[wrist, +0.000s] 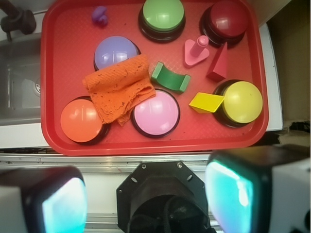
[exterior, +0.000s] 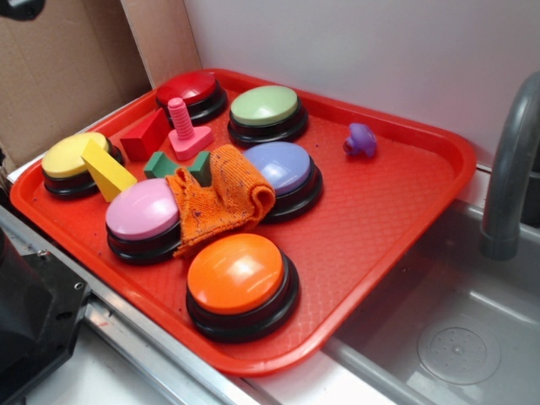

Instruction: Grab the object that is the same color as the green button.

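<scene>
Green block (wrist: 170,77) lies on the red tray (wrist: 53,97), between the pink button (wrist: 156,112) and the pink bolt (wrist: 196,50), just beside the orange cloth (wrist: 119,88). It matches the green button (wrist: 163,14) at the tray's far edge. My claw (wrist: 146,199) hangs spread and empty, well apart from the tray. I judge the best grab is straight down, fingers (wrist: 233,194) across the block's narrow width (clear of cloth and bolt). The wrist view shows its whole arch; the exterior view shows the cloth hiding 1 part, leaving 2 ends.
</scene>
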You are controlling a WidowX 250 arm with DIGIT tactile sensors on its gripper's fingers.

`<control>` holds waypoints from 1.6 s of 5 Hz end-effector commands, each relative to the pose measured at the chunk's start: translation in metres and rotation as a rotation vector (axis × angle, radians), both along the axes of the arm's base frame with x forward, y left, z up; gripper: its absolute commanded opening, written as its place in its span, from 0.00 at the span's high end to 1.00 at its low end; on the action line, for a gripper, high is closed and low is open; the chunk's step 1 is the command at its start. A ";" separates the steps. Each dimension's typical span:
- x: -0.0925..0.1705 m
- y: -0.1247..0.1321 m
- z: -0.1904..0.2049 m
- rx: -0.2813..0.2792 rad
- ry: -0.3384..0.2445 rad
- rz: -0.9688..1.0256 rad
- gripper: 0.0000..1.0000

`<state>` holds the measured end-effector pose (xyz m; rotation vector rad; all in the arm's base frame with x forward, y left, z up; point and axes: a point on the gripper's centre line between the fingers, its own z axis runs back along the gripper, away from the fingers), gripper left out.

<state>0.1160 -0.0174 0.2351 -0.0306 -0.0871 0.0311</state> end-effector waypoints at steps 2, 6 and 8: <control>0.016 0.007 -0.009 -0.002 0.015 0.057 0.00; 0.081 0.070 -0.111 0.064 0.015 0.476 0.00; 0.083 0.085 -0.156 0.025 0.005 0.533 0.00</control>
